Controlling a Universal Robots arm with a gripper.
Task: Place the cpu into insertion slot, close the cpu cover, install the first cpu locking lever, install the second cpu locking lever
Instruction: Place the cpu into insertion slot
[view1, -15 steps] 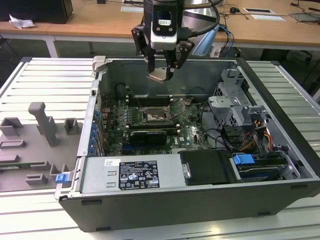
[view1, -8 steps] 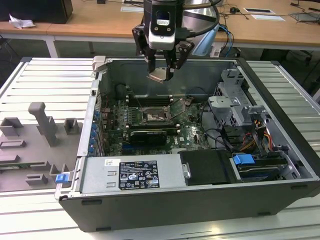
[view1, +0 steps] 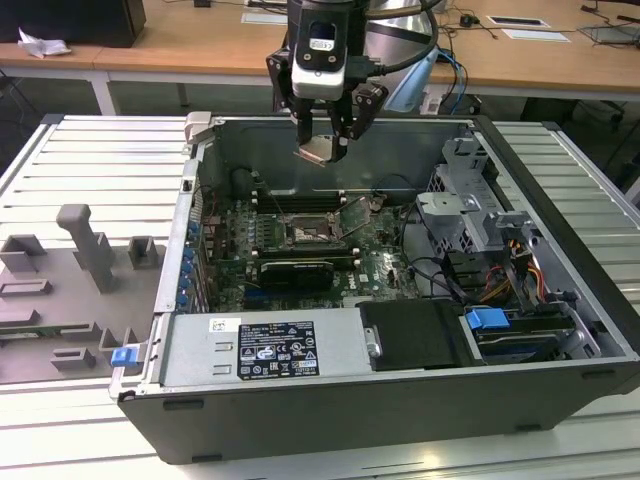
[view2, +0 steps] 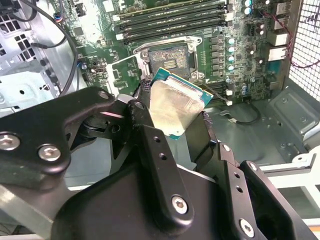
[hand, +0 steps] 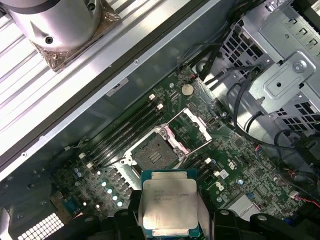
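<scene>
Well, the gripper (view1: 322, 147) hangs high over the open computer case (view1: 400, 412), and its two black fingers (view2: 144, 112) are clamped on opposite edges of the cpu (view1: 318, 151). The chip is up in the air, clear of the board, pale metal face towards both wrist cameras.

What matters is where the insertion slot (view1: 305, 235) lies from the chip. In the exterior view it sits well below the cpu and a little nearer the camera, down on the green motherboard (view1: 385, 262). In the second wrist view the slot (view2: 172, 59) lies just beyond the chip's far edge (view2: 175, 107), apart from it. The chip is a little longer one way than the other, so there is a long side to line up. But in the first wrist view the cpu (hand: 168, 205) looks turned against the slot (hand: 152, 150), so I judge the two are not yet squared to each other.

The slot itself is empty, its dark contact bed bare inside the silvery rim. The cpu cover (hand: 200, 125) stands flipped open beside it, so nothing blocks the way in. Besides the board, the case holds a labelled power supply (view1: 262, 350) at the near wall. A grey drive cage (view1: 470, 200) stands on the exterior view's right.
</scene>
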